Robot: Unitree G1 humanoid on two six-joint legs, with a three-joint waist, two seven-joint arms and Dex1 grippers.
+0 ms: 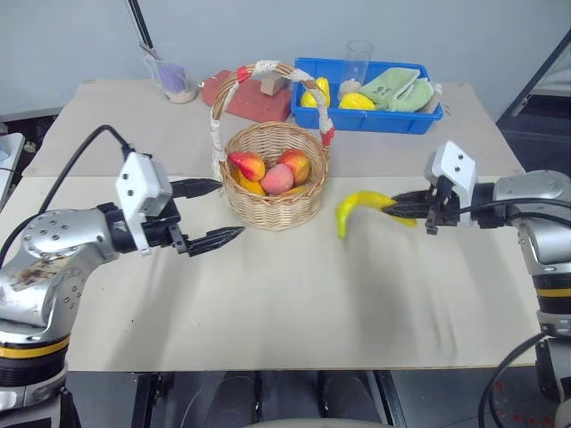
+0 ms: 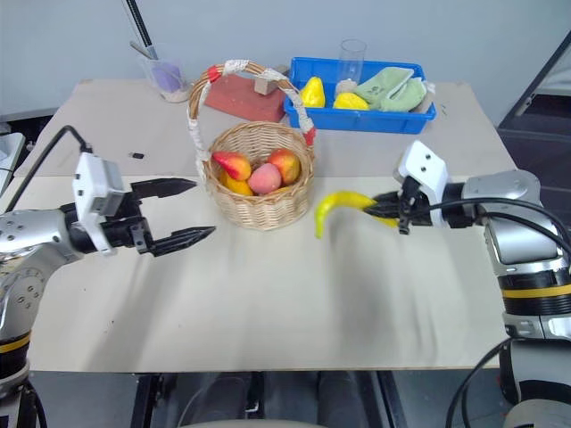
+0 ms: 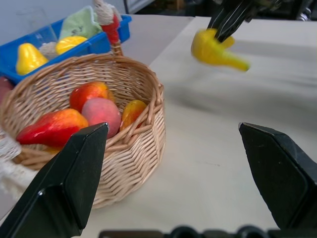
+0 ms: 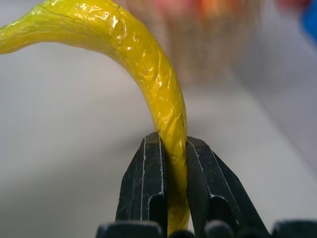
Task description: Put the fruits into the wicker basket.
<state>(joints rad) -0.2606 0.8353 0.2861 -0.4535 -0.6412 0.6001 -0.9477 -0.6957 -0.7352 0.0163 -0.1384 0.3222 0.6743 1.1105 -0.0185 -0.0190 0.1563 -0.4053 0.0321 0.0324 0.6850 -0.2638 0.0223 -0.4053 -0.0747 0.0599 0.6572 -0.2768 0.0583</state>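
Banana hanging above the beige surface beside the wicker basket, right fingers clenching it, left fingers standing spread, five fruits lying in the basket, one blue bin sitting behind.

A lab-style test room: a bare beige table against a plain grey wall, with staged props at the frame's top.
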